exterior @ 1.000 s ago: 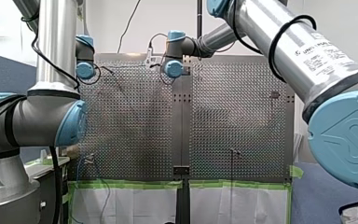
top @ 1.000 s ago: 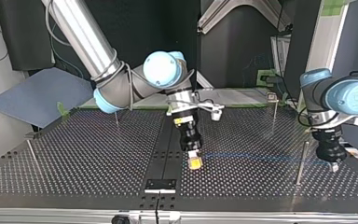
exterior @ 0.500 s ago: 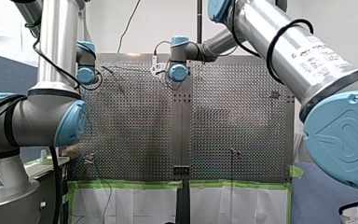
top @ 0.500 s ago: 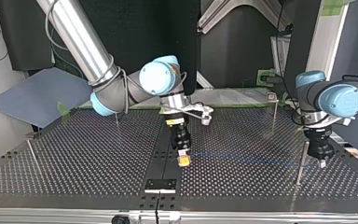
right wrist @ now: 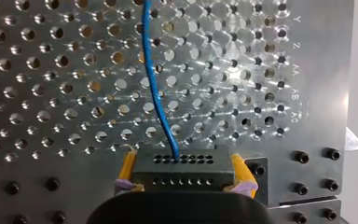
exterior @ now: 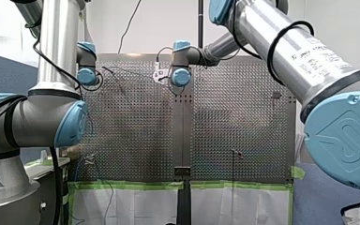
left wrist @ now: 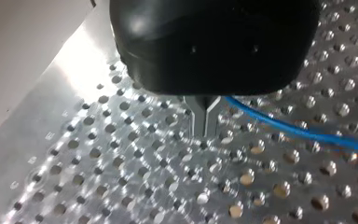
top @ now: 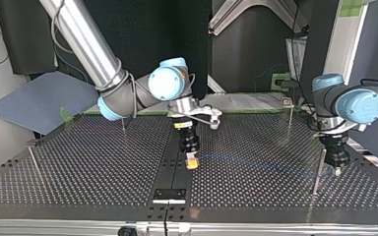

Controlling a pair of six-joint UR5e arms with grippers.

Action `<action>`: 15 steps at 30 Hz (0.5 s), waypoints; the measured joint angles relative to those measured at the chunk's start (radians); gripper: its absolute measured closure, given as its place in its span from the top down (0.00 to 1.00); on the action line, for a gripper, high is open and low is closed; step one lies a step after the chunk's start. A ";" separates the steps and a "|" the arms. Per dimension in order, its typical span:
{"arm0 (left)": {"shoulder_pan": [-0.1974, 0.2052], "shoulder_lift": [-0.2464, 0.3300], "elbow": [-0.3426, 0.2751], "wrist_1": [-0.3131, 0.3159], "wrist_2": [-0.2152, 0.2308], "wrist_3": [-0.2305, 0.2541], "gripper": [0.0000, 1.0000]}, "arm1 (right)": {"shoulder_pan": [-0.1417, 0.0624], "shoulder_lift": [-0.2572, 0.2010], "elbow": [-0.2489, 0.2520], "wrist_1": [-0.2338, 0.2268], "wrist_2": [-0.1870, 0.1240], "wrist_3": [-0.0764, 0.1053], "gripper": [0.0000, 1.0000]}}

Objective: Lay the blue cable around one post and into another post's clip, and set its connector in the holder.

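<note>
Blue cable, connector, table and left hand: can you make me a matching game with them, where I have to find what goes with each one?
Things:
1. cable
2. connector
3. table
4. my left hand

Clues:
A. gripped by my right hand
B. shiny metal, dotted all over with holes
C. blue
D. beside a thin post at the top view's right

Pairs: 1-C, 2-A, 3-B, 4-D.
</note>
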 joint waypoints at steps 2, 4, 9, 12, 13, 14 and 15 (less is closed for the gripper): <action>-0.003 0.000 0.000 -0.001 0.020 0.004 0.00 | 0.001 0.001 0.000 0.001 0.000 0.000 0.00; -0.005 0.001 0.000 -0.002 0.036 0.007 0.00 | 0.001 0.002 0.001 0.004 0.000 0.000 0.00; -0.009 0.000 -0.001 -0.006 0.060 0.014 0.00 | 0.000 0.003 0.011 0.004 0.000 0.000 0.00; -0.014 0.000 -0.002 -0.007 0.063 0.032 0.00 | -0.001 0.004 0.022 0.001 0.001 0.000 0.00; -0.015 0.000 -0.002 -0.007 0.063 0.039 0.00 | -0.001 0.004 0.026 -0.001 0.001 0.000 0.00; -0.016 0.000 -0.002 -0.007 0.065 0.049 0.00 | -0.001 0.005 0.029 -0.002 0.001 0.000 0.00; -0.017 0.000 -0.002 -0.007 0.067 0.057 0.00 | -0.001 0.005 0.032 -0.004 0.001 0.000 0.00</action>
